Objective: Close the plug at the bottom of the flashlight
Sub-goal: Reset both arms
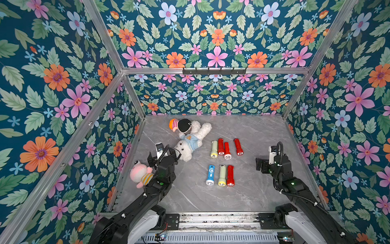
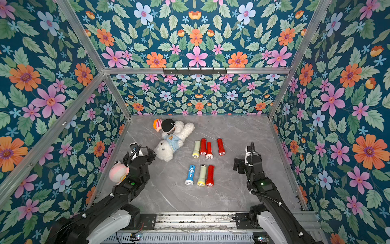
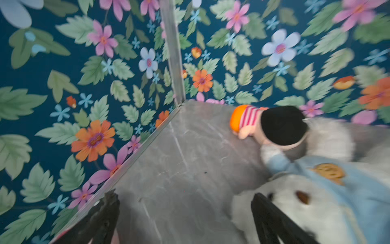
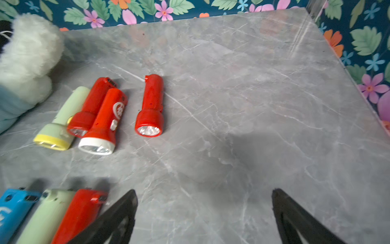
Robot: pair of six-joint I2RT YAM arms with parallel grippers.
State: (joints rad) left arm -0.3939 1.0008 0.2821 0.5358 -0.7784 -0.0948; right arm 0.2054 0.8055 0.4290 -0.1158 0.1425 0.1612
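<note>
Both arms stand clear of the work. The left gripper is spread wide and empty at centre-left of both top views, just beside the white plush bear. The right gripper is likewise spread wide and empty, over bare table at centre-right.

Seven units lie mid-frame in two rows, with lenses toward the bottom edge and tails toward the back wall.
- **Upper row:** four units, with the lone red flashlight set apart at the right end.
- **Lower row:** three units close side by side, with the blue flashlight at the left end.

Which tail plug stands open cannot be told.

Handling, as judged:
- The body is light, rigid plastic.
- The barrel is smooth and round, likely to roll or skid on the polished top.
- Clamp across mid-barrel, behind the wider head, leaving the tail free.
- Press the plug with the other arm, using moderate force only.
</note>
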